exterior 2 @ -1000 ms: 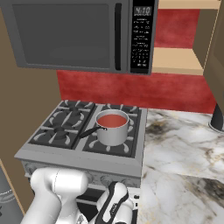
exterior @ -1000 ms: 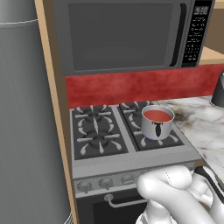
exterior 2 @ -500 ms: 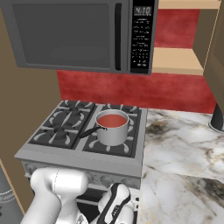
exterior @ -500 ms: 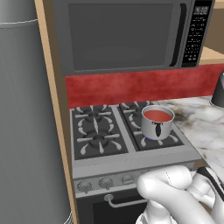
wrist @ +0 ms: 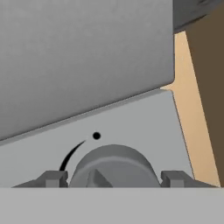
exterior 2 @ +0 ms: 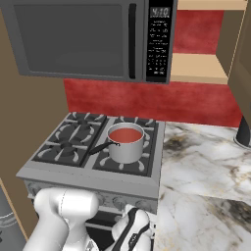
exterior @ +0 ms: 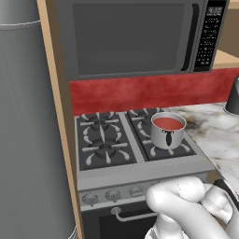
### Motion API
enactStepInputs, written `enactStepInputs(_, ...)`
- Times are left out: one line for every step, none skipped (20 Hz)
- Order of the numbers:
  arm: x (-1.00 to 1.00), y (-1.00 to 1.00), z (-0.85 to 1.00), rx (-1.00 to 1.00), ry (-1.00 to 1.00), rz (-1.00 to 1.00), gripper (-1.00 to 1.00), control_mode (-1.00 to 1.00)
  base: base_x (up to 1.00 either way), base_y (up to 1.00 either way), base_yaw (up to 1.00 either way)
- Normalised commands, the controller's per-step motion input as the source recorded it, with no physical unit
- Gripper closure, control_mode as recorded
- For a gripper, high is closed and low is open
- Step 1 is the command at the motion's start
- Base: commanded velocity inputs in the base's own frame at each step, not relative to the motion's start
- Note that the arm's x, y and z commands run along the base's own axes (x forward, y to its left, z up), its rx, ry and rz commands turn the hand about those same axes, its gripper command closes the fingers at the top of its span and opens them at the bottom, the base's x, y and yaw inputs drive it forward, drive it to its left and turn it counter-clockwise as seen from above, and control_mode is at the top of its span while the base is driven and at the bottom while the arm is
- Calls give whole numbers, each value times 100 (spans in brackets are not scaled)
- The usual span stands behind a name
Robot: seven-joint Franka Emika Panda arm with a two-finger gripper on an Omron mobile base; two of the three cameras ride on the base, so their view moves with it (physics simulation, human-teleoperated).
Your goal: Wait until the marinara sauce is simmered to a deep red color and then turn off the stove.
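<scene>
1. My gripper (wrist: 112,179) is pressed close to the front panel of the stove (exterior: 140,175), with one round grey knob (wrist: 113,168) between my two fingertips (wrist: 52,178). The jaws stand wide, one tip on each side of the knob; I cannot tell whether they touch it.
2. Room is tight here: the flat silver panel ends at a slanted edge just beside the knob, and beyond it runs a tan wooden cabinet side (wrist: 192,109).
3. A small black dot (wrist: 96,136) and a curved black mark sit on the panel just above the knob.
4. From the base views, the marinara sauce (exterior 2: 125,135) lies smooth and red in a small shiny steel saucepan (exterior 2: 126,149) on the stove's right-hand grate, its dark handle pointing toward the stove's front left.
5. The grates (exterior: 101,142) are black cast iron over four burners; the left pair stands bare.
6. A dark microwave (exterior 2: 88,39) hangs above, with a red backsplash (exterior: 149,91) behind the stove.
7. Veined marble counter (exterior 2: 206,171) spreads to the right of the range, and a grey ribbed wall (exterior: 28,130) closes in the left.
8. Compared with half a second ago, the pan and sauce sit where they were; my hand has turned a little.
</scene>
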Motion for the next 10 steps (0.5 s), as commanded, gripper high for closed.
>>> enactStepInputs(0,0,-1,21,0,-12,100,-100,0,0,0)
enactStepInputs(-2,0,-2,19,0,-13,100,-100,0,0,0)
enactStepInputs(-2,0,-1,20,0,-13,100,-100,0,0,0)
enactStepInputs(-1,0,0,20,0,-13,100,-100,0,0,0)
enactStepInputs(-1,0,0,20,0,-13,100,-100,0,0,0)
enactStepInputs(0,0,0,20,0,-13,100,-100,0,0,0)
enactStepInputs(0,0,0,20,0,-14,100,-100,0,0,0)
enactStepInputs(0,0,0,20,0,-14,100,-100,0,0,0)
enactStepInputs(0,0,0,19,0,-15,100,-100,0,0,0)
enactStepInputs(0,0,0,18,0,-15,100,-100,0,0,0)
